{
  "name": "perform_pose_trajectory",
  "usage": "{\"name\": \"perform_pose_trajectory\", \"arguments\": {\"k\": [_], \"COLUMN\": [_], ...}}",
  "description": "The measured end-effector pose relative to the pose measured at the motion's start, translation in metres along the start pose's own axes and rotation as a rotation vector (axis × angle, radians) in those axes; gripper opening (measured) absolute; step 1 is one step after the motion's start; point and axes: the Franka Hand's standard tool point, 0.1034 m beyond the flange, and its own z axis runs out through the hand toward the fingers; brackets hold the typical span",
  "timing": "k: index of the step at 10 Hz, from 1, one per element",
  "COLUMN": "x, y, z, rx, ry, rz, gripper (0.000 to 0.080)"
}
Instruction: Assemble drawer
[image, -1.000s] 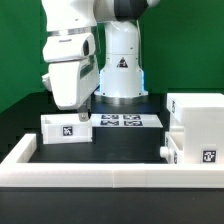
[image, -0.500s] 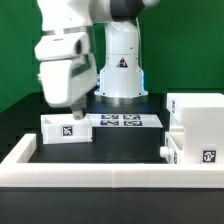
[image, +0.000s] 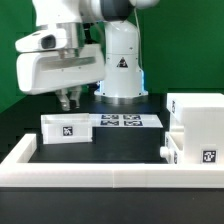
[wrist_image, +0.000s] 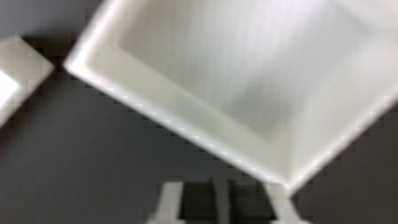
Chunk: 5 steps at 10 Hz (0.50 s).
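Observation:
A small shallow white tray with a square tag on its side stands on the black table at the exterior view's left. My gripper hangs just above its back edge, clear of it, with the jaws together and nothing between them. In the wrist view the tray shows blurred as an open white basin, with my gripper beside one of its corners. The big white cube-like box stands at the exterior view's right, with a tag low on its front and a small knob sticking out at its left.
The marker board lies flat behind the left tray, before the robot's white base. A long low white rail edges the table's front and left side. A white edge shows at the wrist view's border.
The gripper has risen a little and shifted toward the exterior view's left. The wrist has turned, so the hand now lies broadside. The tray has not moved.

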Motion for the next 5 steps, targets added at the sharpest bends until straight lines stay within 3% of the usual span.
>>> {"name": "perform_pose_trajectory", "arguments": {"k": [1,3,4,5], "x": [0.015,0.038,0.042,0.042], "y": [-0.005,-0.001,0.0,-0.001], "z": [0.001,0.008,0.009,0.009], "rx": [0.001,0.008,0.009,0.01], "ry": [0.003,0.013,0.016,0.015], "rz": [0.093,0.154,0.217,0.259], "gripper": [0.0127,0.04,0.0573,0.0573]}}
